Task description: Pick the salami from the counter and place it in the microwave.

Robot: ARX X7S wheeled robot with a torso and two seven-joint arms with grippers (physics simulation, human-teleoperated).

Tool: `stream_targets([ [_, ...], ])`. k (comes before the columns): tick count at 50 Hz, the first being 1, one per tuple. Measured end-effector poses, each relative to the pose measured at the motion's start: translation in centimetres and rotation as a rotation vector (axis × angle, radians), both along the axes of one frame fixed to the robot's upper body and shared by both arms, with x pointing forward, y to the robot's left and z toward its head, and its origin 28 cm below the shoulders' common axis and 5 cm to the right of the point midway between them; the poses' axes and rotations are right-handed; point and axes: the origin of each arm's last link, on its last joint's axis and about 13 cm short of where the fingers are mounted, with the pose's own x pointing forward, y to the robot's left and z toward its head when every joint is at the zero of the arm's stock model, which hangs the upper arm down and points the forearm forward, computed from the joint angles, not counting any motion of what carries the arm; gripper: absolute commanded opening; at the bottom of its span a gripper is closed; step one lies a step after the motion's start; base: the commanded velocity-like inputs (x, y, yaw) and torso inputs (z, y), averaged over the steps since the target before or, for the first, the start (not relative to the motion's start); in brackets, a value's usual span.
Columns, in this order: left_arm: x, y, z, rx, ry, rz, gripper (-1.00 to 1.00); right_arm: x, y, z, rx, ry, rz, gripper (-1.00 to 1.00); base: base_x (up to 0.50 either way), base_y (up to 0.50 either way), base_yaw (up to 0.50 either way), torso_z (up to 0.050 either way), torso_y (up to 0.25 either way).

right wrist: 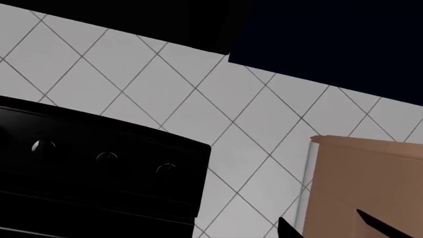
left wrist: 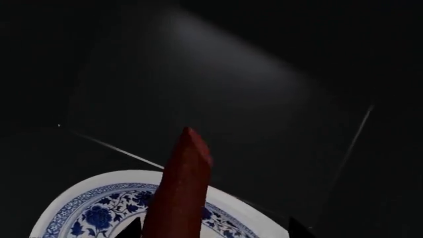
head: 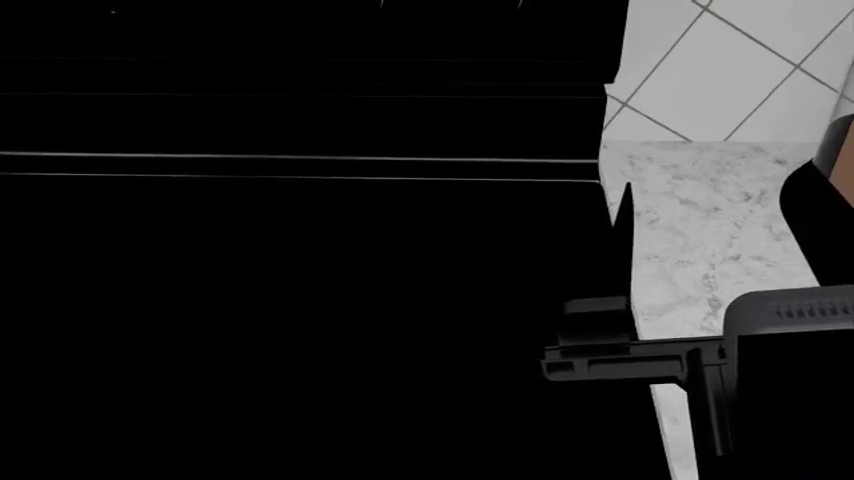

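The salami (left wrist: 182,193), a dark red-brown stick, lies along the blue-and-white plate (left wrist: 73,203) inside the dark microwave (left wrist: 251,99). Its tip points toward the back wall. My left gripper (left wrist: 216,230) is open. Its fingertips (left wrist: 134,229) stand wider apart than the salami, which sits close to one finger and clear of the other. The right gripper (right wrist: 203,230) is open with nothing in it, facing the tiled wall. In the head view it shows as a dark shape (head: 594,345) over the white marble counter (head: 707,230).
A black stove panel with round knobs (right wrist: 99,163) stands against the white tiled wall (right wrist: 165,84). A tan upright board (right wrist: 370,178) is beside it. A dark mass (head: 294,300) fills most of the head view, hiding the left arm and the microwave.
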Motion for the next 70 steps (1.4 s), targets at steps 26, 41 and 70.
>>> stream_targets([
  [26,0.1,0.2,-0.1,0.016,-0.010,-0.002,1.00,-0.1,0.0,0.0,0.001,-0.002,-0.001,1.00,0.00,0.00,0.00,0.000,0.000],
  [41,0.6,0.4,0.1,0.101,-0.100,0.010,1.00,-0.2,-0.1,0.1,0.001,-0.007,-0.002,1.00,0.00,0.00,0.00,0.000,0.000],
  [70,0.1,-0.1,2.4,0.282,-0.457,-0.044,1.00,-0.5,-0.2,0.1,0.005,-0.014,-0.007,1.00,0.00,0.00,0.00,0.000,0.000],
])
